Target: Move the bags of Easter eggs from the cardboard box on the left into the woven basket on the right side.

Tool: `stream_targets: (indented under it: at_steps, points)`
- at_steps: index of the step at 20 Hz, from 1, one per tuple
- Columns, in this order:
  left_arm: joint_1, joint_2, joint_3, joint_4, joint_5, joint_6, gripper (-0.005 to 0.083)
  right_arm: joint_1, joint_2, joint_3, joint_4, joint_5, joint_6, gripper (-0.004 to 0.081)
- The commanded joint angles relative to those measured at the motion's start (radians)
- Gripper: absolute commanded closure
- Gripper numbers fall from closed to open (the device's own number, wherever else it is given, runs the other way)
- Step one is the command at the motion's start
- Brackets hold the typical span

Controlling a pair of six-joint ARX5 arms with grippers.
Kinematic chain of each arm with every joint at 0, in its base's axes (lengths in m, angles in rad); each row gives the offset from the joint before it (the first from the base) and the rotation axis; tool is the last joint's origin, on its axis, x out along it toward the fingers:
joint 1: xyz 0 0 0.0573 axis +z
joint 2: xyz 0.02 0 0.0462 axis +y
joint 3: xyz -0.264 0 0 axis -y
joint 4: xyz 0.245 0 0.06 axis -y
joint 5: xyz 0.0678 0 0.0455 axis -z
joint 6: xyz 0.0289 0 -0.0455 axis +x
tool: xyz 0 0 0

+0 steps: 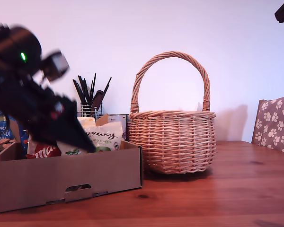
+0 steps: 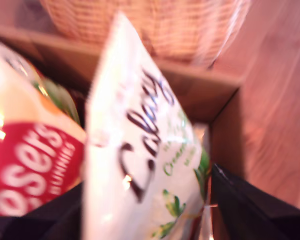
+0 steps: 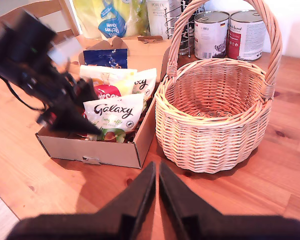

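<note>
One white-green Galaxy bag (image 2: 140, 165) sits clamped in the first gripper (image 3: 90, 131) inside the cardboard box (image 1: 66, 182); the second gripper (image 3: 157, 200), jaws together, faces the woven basket (image 3: 215, 115).

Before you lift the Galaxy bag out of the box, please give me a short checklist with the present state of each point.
1. My first gripper is at the white-green Galaxy bag: ok, its fingers stand on both sides of the bag in the first wrist view.
2. Grip is firm: cannot tell, the pictures are blurred.
3. Only one bag is taken: cannot tell; the red Maltesers bag lies close beside it.
4. The basket is ready to receive: ok, its inside looks empty.
5. The basket handle crosses the opening: not ok for a straight drop, go in beside it.
6. My second gripper is out of the way: ok, shut and apart from the cardboard box.
</note>
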Motion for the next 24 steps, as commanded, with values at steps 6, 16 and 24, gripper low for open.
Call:
stream_targets:
  at_steps: [6,16,24]
  points:
    - [-0.011,0.059,0.000,0.037,0.002,-0.005,0.0508,0.000,0.000,-0.019,0.007,-0.006,-0.003,0.0783]
    - [-0.011,-0.017,0.113,-0.063,0.011,-0.025,0.0685,0.000,0.000,-0.019,0.007,-0.006,-0.003,0.0783]
    - [-0.106,-0.134,0.201,-0.029,0.135,-0.108,0.0685,-0.001,0.000,-0.019,0.008,-0.006,-0.003,0.0783]
